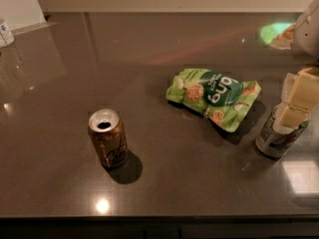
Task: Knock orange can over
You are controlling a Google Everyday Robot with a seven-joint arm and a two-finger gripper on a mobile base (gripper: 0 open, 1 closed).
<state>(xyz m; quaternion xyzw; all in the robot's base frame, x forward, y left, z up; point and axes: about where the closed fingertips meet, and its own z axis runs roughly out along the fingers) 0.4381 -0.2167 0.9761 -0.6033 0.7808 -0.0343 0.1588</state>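
The orange can (107, 139) stands upright on the dark countertop (60, 93), left of centre and near the front edge. It has a coppery body and a silver top with an open mouth. My gripper (298, 102), with pale yellow pads, hangs at the right edge of the view, far to the right of the orange can. It sits just above and in front of the top of a white-and-green can (275, 139), which it partly hides.
A green snack bag (214, 97) lies flat between the two cans, a little further back. A small white container (5, 33) stands at the far left back. The counter's front edge (159, 217) runs along the bottom.
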